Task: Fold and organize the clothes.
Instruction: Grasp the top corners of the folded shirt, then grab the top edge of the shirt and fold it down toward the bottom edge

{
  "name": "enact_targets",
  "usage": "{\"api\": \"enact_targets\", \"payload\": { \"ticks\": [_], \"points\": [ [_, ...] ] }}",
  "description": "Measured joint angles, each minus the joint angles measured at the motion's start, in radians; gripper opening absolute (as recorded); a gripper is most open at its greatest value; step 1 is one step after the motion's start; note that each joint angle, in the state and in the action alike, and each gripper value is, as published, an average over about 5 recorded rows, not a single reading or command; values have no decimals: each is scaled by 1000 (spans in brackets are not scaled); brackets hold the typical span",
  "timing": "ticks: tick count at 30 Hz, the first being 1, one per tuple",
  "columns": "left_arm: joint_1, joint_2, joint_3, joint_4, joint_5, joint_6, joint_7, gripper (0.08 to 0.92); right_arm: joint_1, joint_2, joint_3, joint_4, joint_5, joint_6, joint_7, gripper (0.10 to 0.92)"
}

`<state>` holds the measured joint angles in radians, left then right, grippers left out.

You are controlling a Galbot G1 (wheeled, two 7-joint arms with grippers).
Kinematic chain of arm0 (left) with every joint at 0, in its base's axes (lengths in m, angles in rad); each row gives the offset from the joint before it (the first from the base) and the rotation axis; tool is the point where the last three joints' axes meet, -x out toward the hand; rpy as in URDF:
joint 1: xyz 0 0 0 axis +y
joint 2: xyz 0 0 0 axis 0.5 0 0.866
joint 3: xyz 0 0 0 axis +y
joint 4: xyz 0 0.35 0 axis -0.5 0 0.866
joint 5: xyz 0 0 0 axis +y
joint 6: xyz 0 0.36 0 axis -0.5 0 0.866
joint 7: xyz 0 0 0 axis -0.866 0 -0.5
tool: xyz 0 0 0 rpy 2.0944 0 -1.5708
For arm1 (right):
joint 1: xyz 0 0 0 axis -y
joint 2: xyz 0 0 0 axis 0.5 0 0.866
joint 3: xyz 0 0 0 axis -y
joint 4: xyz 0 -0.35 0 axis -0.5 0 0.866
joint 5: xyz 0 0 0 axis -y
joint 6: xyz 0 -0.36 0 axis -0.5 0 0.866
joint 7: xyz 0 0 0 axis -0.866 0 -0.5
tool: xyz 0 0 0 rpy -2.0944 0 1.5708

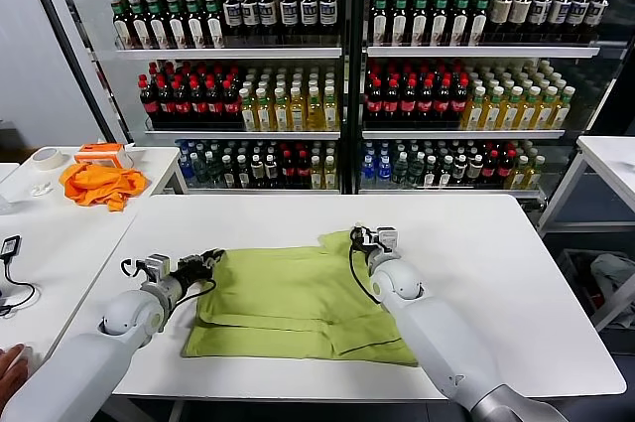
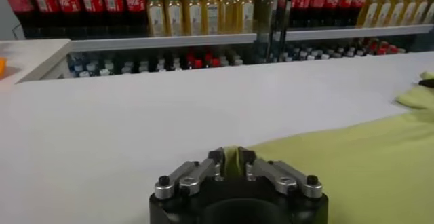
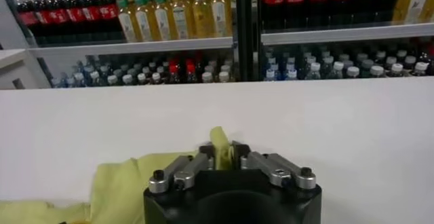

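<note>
The clothes are one lime T-shirt [image 1: 298, 301], lying partly folded on the white table [image 1: 496, 273]. My left gripper [image 1: 206, 261] sits at the shirt's far left corner and is closing on a pinch of the fabric, seen between the jaws in the left wrist view [image 2: 231, 162]. At the shirt's far right corner, my right gripper [image 1: 357, 237] is closing on a raised fold of the cloth [image 3: 221, 147]. Both hands stay low at the table surface.
A bright orange cloth [image 1: 99, 184], a tape roll [image 1: 46, 157] and an orange-white object [image 1: 103, 152] lie on the side table at left. Shelves of bottles [image 1: 347, 74] stand behind the table. A human hand [image 1: 10, 367] shows at the lower left edge.
</note>
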<state>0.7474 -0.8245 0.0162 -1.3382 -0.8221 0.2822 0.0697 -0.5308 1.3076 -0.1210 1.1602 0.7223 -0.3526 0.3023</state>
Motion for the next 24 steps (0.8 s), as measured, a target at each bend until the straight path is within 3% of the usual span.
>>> {"api": "enact_targets", "payload": {
  "ticks": [6,24],
  "points": [
    [0,9,-16,-8,-8,-17,10,81,-16,-25,2,57,24,7,11,106],
    [145,84,-113,-236,-70,-62,-3,81,-189,-202,57,430,93,-14,38,106]
  ]
}}
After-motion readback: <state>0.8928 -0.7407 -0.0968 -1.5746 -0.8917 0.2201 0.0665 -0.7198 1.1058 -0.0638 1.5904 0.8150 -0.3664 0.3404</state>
